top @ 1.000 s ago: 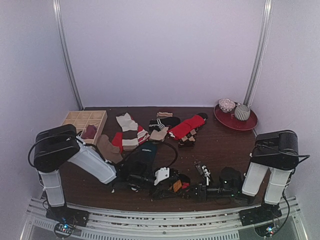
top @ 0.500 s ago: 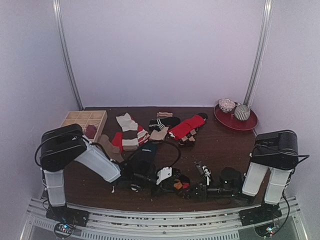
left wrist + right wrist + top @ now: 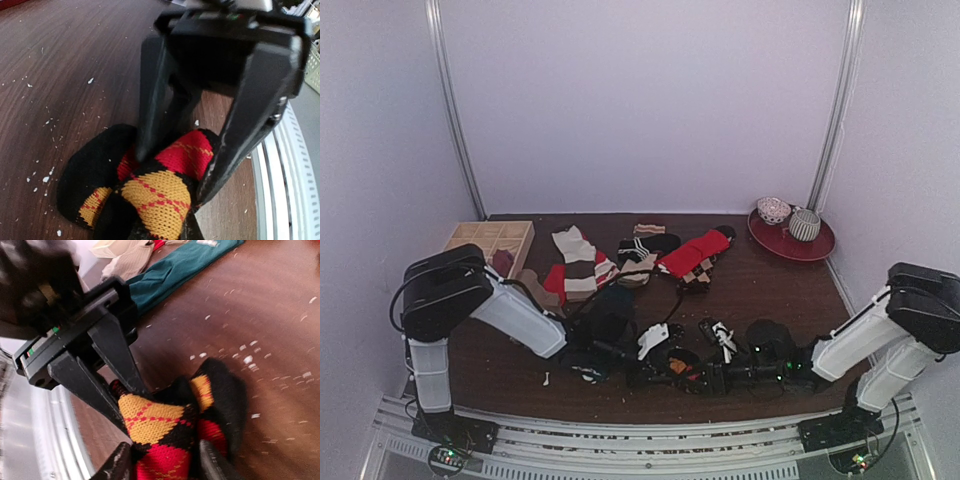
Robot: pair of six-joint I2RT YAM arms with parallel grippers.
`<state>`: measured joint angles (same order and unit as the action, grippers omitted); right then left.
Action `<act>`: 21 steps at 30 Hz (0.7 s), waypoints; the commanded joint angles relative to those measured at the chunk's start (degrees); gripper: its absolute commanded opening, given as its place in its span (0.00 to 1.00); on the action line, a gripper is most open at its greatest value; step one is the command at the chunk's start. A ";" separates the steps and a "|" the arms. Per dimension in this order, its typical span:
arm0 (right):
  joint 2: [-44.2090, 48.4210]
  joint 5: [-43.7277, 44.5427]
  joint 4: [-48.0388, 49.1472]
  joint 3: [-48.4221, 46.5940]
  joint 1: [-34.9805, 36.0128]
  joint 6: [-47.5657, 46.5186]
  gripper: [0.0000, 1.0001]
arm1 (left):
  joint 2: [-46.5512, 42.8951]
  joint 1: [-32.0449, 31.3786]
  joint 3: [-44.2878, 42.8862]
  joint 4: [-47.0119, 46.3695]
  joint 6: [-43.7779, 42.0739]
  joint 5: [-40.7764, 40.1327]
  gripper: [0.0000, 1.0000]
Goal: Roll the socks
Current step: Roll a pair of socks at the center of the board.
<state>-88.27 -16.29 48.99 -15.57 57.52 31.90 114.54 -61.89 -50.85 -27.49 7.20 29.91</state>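
Since a second ago the right arm (image 3: pixel 865 338) has sunk out to lower right and the left gripper (image 3: pixel 172 172) has clamped the argyle sock (image 3: pixel 676 366), bunched at lower centre, lengthwise between both grippers; the right gripper (image 3: pixel 165 466) straddles its other end, grip impossible to tell.

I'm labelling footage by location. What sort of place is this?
Likely a robot test booth: plain white walls close in a dark wooden table, a metal rail edges it, and socks lie scattered.
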 commanded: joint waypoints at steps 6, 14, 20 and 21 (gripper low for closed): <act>23.35 19.80 -23.00 0.21 4.82 -26.74 0.58 | 8.03 -1.24 2.57 22.92 6.15 -4.24 0.00; 17.05 22.57 -21.65 -0.27 13.46 -32.18 0.66 | 9.01 -0.95 1.75 24.53 5.81 -3.62 0.00; 15.60 24.55 -22.41 -1.36 14.69 -35.63 0.67 | 9.30 -0.96 1.97 24.47 5.81 -3.20 0.00; 14.96 24.64 -22.60 -1.62 14.71 -36.06 0.67 | 9.30 -0.95 2.05 24.49 5.85 -3.12 0.00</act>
<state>-72.27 5.39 27.42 -15.88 71.75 -0.51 116.57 -62.06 -53.28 -25.45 11.94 31.18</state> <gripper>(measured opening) 0.668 0.080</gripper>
